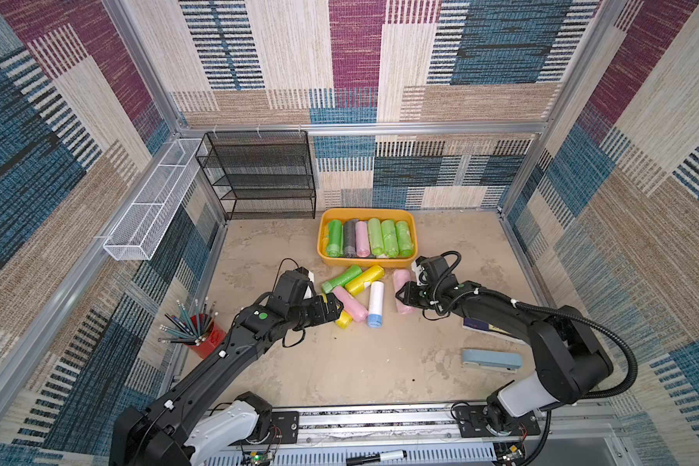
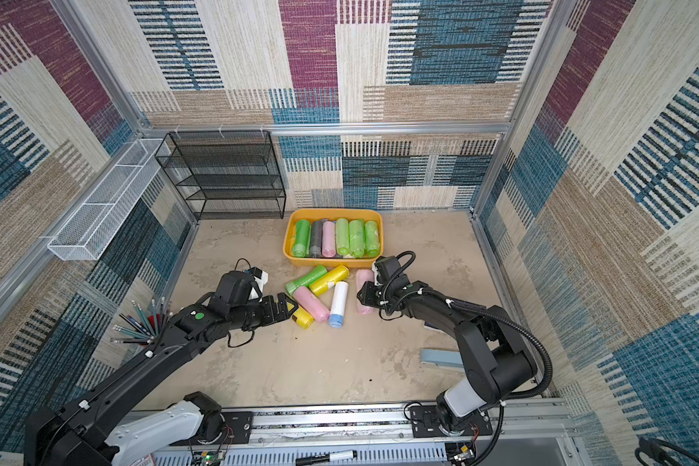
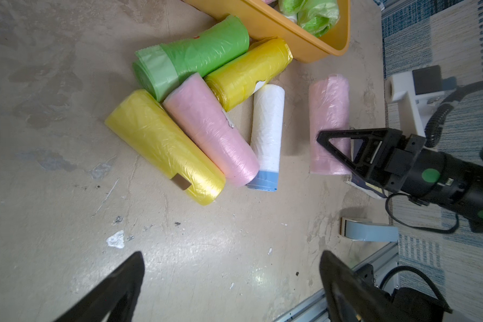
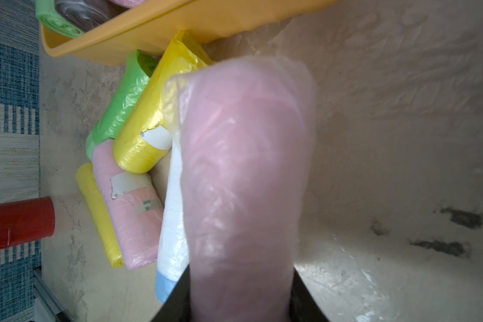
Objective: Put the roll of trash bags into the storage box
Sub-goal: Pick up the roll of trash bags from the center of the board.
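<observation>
While the left gripper gapes, the right gripper pinches the pink roll, which next needs lifting into the box.

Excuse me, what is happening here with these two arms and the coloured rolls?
The right gripper has its fingers around a pink roll lying on the table, apart from five other loose rolls. The left gripper hangs open at that pile's edge, holding nothing. The storage box already holds six rolls.
</observation>
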Controlling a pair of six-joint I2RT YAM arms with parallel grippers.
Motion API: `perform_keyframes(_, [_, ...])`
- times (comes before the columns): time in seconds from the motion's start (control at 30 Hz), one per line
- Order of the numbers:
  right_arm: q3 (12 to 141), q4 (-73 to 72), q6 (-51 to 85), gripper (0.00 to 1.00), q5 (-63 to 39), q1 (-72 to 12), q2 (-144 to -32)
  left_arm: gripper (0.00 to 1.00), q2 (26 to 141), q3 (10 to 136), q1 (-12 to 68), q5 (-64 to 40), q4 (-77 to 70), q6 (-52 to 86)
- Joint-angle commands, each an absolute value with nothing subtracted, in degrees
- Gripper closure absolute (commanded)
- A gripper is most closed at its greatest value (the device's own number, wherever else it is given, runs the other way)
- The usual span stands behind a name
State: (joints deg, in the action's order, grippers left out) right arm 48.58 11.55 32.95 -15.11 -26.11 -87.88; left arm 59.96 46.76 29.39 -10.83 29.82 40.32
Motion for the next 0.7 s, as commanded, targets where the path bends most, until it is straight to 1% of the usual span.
perform_keyframes(0.0, [49.1,8.1,34.3,0.63,-17.4,-26.0,-87.2,0.02,59.4,46.6,29.4,-10.8,30.0,40.1])
perform_keyframes(0.27, [51.4,8.2,35.0,0.64,-20.3,-25.7,-86.5,0.02,59.9,47.5,29.4,-11.1,30.2,39.9])
perform_keyframes(0.67, [55.8,6.2,37.5,0.67,-25.8,-23.8,-84.3,0.02,60.6,48.2,29.4,-11.4,30.2,39.7])
